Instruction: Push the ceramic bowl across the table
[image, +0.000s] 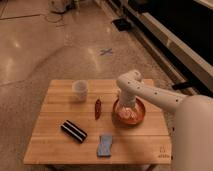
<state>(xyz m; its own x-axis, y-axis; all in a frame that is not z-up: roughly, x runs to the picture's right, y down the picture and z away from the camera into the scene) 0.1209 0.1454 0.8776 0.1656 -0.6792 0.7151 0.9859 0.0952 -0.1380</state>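
Bowl: the orange-red bowl (130, 112) sits on the counter (55, 142), right of centre, well apart from the logo corner at 5 o'clock.
End effector: the end effector (125, 106) reaches down into the bowl from 12 o'clock; cannot tell its grip state.
Cup: white cup (80, 90) at 10 o'clock of the bowl.
Red pepper: red pepper (98, 108) just at 9 o'clock of the bowl.
Black bar: black bar (74, 131) at 8 o'clock.
Blue sponge: blue sponge (105, 145) at 7 o'clock.
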